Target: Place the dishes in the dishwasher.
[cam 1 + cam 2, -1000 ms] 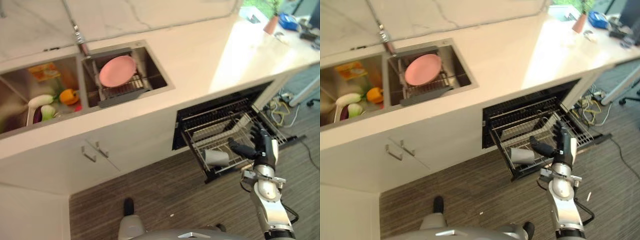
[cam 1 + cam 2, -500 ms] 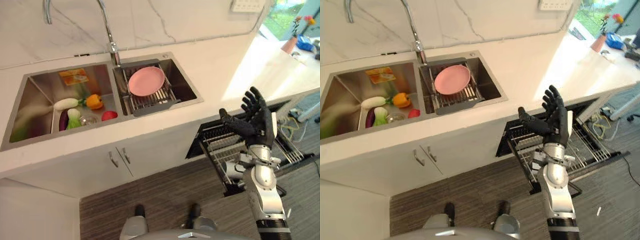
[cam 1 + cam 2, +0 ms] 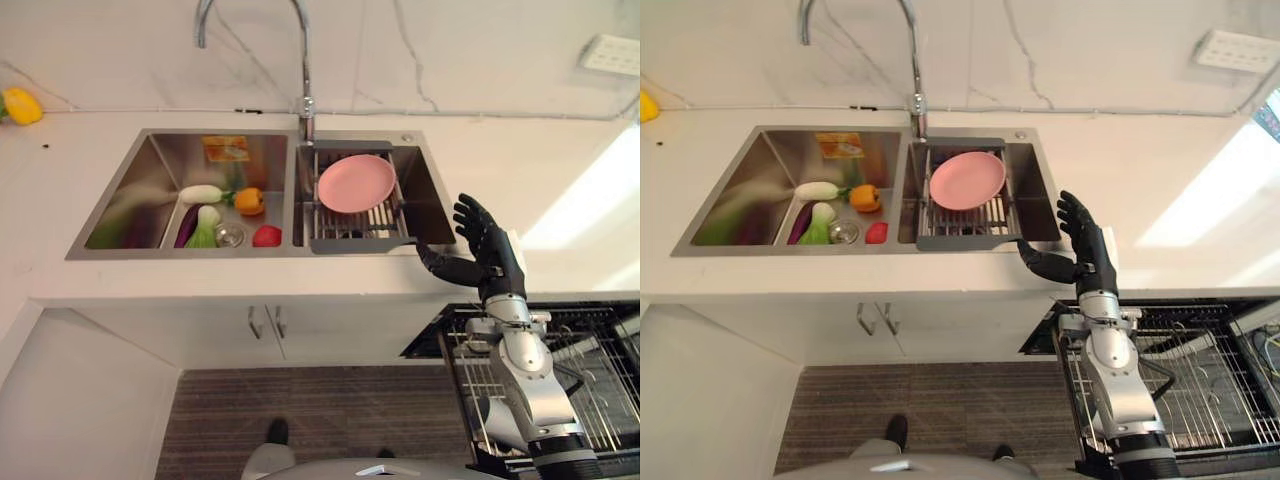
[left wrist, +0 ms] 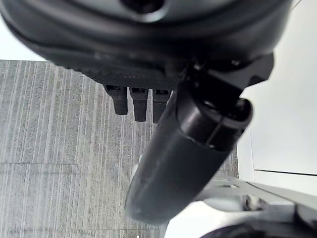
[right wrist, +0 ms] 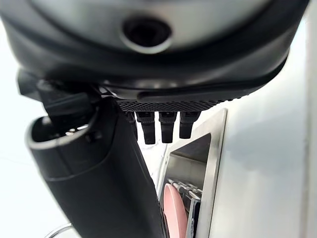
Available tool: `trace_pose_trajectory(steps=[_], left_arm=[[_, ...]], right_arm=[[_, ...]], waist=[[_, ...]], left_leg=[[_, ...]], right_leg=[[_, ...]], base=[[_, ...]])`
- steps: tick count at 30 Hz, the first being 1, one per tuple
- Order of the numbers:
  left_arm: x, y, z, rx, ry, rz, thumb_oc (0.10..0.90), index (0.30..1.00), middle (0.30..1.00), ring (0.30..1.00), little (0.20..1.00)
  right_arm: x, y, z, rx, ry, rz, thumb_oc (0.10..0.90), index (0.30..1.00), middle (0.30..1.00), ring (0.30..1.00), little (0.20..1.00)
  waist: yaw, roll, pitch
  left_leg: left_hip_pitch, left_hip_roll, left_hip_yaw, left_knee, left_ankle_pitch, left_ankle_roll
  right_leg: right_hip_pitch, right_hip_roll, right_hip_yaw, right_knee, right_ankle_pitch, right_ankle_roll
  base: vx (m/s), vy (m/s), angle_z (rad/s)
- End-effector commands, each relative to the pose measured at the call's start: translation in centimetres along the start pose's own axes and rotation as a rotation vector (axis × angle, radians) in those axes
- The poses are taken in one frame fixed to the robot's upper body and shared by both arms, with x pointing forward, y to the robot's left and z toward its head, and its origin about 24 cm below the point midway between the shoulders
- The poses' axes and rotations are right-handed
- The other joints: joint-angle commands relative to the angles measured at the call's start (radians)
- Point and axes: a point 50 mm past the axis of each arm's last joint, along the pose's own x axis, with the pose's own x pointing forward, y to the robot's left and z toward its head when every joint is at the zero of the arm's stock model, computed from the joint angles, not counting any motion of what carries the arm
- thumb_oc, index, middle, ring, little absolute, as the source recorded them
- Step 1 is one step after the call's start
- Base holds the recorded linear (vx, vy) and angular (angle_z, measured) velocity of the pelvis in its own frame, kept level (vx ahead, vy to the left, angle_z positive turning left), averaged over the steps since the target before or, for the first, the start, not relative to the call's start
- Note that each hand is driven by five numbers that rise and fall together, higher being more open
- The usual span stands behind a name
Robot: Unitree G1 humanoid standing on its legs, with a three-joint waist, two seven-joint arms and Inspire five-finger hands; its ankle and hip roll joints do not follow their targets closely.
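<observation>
Left eye view has the right hand [image 3: 490, 255] raised over the front edge of the counter [image 3: 520, 190], fingers straight and spread, thumb stuck out toward the sink — nothing in its grasp. Right wrist view agrees: fingers [image 5: 167, 126] extended, thumb free, and the pink plate [image 5: 172, 210] showing edge-on past them. The left hand [image 4: 188, 148] shows in its own wrist view above striped floor [image 4: 59, 129], fingers straight, holding nothing.

Just beyond the right thumb sits the double sink [image 3: 140, 175] — two basins. One pink plate leans on a wire rack [image 3: 350, 222] in the right basin, just apart from the thumb tip. The left basin holds a heap of vegetables: one white one [image 3: 200, 193], one orange pepper [image 3: 249, 200], one red piece [image 3: 266, 236], one green leafy one [image 3: 205, 230] and one dark purple one [image 3: 187, 227], with a drain strainer [image 3: 230, 235] among them. One tap [image 3: 300, 60] arches over the divide. One yellow pepper [image 3: 20, 104] lies far off at the counter's left end.

Below the right arm, the dishwasher rack [image 3: 590, 370] stands pulled out, with one grey cup [image 3: 500, 425] partly hidden behind the forearm.
</observation>
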Motion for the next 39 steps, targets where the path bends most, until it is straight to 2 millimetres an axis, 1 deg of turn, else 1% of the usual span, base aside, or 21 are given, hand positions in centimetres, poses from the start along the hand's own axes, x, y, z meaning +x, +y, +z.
trace_pose_trajectory(steps=[1,3,6,11,12,13,14,16,17,18,23,25,26,29,32,39], left_arm=[[0.2,0.7,0.1,0.081,0.015,0.020,0.800,0.900,0.900,0.900,0.900],[0.2,0.7,0.1,0.098,0.011,0.021,0.800,0.900,0.900,0.900,0.900],[0.2,0.8,0.2,0.114,0.000,0.022,0.800,0.900,0.900,0.900,0.900],[0.2,1.1,0.3,0.142,-0.016,0.031,0.800,0.900,0.900,0.900,0.900],[0.2,1.1,0.4,0.148,-0.020,0.031,0.800,0.900,0.900,0.900,0.900],[0.2,1.1,0.4,0.147,-0.020,0.030,0.800,0.900,0.900,0.900,0.900],[0.2,1.1,0.5,0.165,-0.028,0.029,0.800,0.900,0.900,0.900,0.900],[0.2,1.0,0.6,0.171,-0.032,0.023,0.800,0.900,0.900,0.900,0.900],[0.2,1.0,0.6,0.171,-0.032,0.023,0.800,0.900,0.900,0.900,0.900],[0.2,1.1,0.5,0.177,-0.030,0.023,0.800,0.900,0.900,0.900,0.900],[0.2,1.2,0.2,0.187,-0.024,0.022,0.800,0.900,0.900,0.900,0.900],[0.2,1.4,0.2,0.194,-0.022,0.028,0.800,0.900,0.900,0.900,0.900],[0.2,1.5,0.2,0.199,-0.023,0.031,0.800,0.900,0.900,0.900,0.900],[0.2,1.5,0.2,0.202,-0.024,0.032,0.800,0.900,0.900,0.900,0.900],[0.2,1.5,0.2,0.209,-0.023,0.032,0.800,0.900,0.900,0.900,0.900],[0.2,1.3,0.1,0.223,-0.024,0.029,0.800,0.900,0.900,0.900,0.900]], right_arm=[[2.4,-1.2,6.3,-0.095,-0.331,-0.047,0.800,0.900,0.900,0.900,0.900],[2.9,-1.5,6.6,-0.203,-0.344,-0.049,0.800,0.900,0.900,0.900,0.900],[4.0,-1.6,6.9,-0.316,-0.357,-0.042,0.800,0.900,0.900,0.900,0.900],[6.2,-1.7,8.5,-0.575,-0.426,-0.011,0.800,0.900,0.900,0.900,0.900],[6.6,-1.7,8.7,-0.612,-0.434,-0.004,0.800,0.900,0.900,0.900,0.900],[6.6,-1.6,8.7,-0.613,-0.436,-0.003,0.800,0.900,0.900,0.900,0.900],[7.4,-1.4,9.3,-0.683,-0.453,0.022,0.800,0.900,0.900,0.900,0.900],[8.1,-1.1,9.5,-0.744,-0.460,0.050,0.800,0.900,0.900,0.900,0.900],[8.1,-1.1,9.5,-0.744,-0.460,0.050,0.800,0.900,0.900,0.900,0.900],[8.6,-0.8,9.5,-0.794,-0.456,0.084,0.800,0.900,0.900,0.900,0.900],[9.5,0.2,9.3,-0.878,-0.452,0.148,0.800,0.900,0.900,0.900,0.900],[10.0,0.5,8.9,-0.924,-0.439,0.175,0.800,0.900,0.900,0.900,0.900],[10.3,0.6,8.4,-0.947,-0.414,0.183,0.800,0.900,0.900,0.900,0.900],[10.6,0.7,8.2,-0.962,-0.403,0.188,0.800,0.900,0.900,0.900,0.900],[11.3,0.8,7.6,-1.008,-0.371,0.194,0.800,0.900,0.900,0.900,0.900],[12.1,1.0,7.4,-1.039,-0.347,0.178,0.800,0.900,0.900,0.900,0.900]], waist=[[0.013,0.024,-0.037],[0.024,0.023,-0.042],[0.035,0.024,-0.047],[0.057,0.024,-0.050],[0.060,0.024,-0.050],[0.059,0.025,-0.049],[0.064,0.025,-0.051],[0.066,0.028,-0.052],[0.066,0.028,-0.052],[0.071,0.028,-0.053],[0.074,0.030,-0.054],[0.074,0.032,-0.058],[0.075,0.033,-0.059],[0.075,0.034,-0.059],[0.078,0.033,-0.061],[0.080,0.034,-0.062]], left_leg=[[0.078,0.042,0.037,0.035,-0.111,-0.007],[0.078,0.052,0.033,0.022,-0.103,-0.014],[0.083,0.059,0.036,0.013,-0.098,-0.020],[0.092,0.073,0.047,0.000,-0.090,-0.028],[0.091,0.074,0.047,0.000,-0.089,-0.029],[0.091,0.074,0.047,0.000,-0.088,-0.029],[0.090,0.076,0.048,-0.003,-0.085,-0.031],[0.088,0.075,0.049,-0.006,-0.083,-0.031],[0.088,0.075,0.049,-0.006,-0.083,-0.031],[0.086,0.072,0.050,-0.007,-0.082,-0.031],[0.087,0.068,0.053,-0.010,-0.084,-0.030],[0.089,0.067,0.053,-0.012,-0.084,-0.029],[0.090,0.065,0.051,-0.013,-0.086,-0.029],[0.091,0.065,0.051,-0.014,-0.086,-0.029],[0.094,0.062,0.052,-0.016,-0.088,-0.028],[0.094,0.061,0.054,-0.018,-0.089,-0.027]], right_leg=[[-0.088,-0.067,-0.020,0.055,-0.040,0.057],[-0.077,-0.061,-0.041,0.049,-0.047,0.053],[-0.063,-0.054,-0.051,0.035,-0.047,0.052],[-0.053,-0.045,-0.056,0.022,-0.050,0.051],[-0.054,-0.044,-0.055,0.021,-0.050,0.051],[-0.054,-0.044,-0.054,0.021,-0.050,0.051],[-0.055,-0.043,-0.055,0.019,-0.050,0.051],[-0.056,-0.043,-0.054,0.016,-0.049,0.053],[-0.056,-0.043,-0.054,0.016,-0.049,0.053],[-0.055,-0.042,-0.052,0.015,-0.049,0.053],[-0.054,-0.044,-0.049,0.013,-0.048,0.053],[-0.052,-0.044,-0.047,0.013,-0.050,0.052],[-0.051,-0.043,-0.047,0.013,-0.050,0.051],[-0.051,-0.043,-0.047,0.012,-0.050,0.051],[-0.049,-0.042,-0.043,0.011,-0.050,0.051],[-0.052,-0.043,-0.039,0.010,-0.051,0.052]], base=[[0.04,-0.046,0.33],[0.05,-0.079,0.25],[0.04,-0.051,0.06],[0.02,-0.029,0.02],[0.00,0.000,0.00],[0.00,0.000,0.00],[0.01,-0.017,0.05],[0.00,-0.008,0.02],[0.00,0.000,0.00],[0.00,0.000,0.00],[0.00,0.000,0.00],[0.00,0.000,0.00],[0.00,0.000,0.00],[0.00,0.000,0.00],[0.00,0.000,0.00],[0.00,0.000,0.00]])
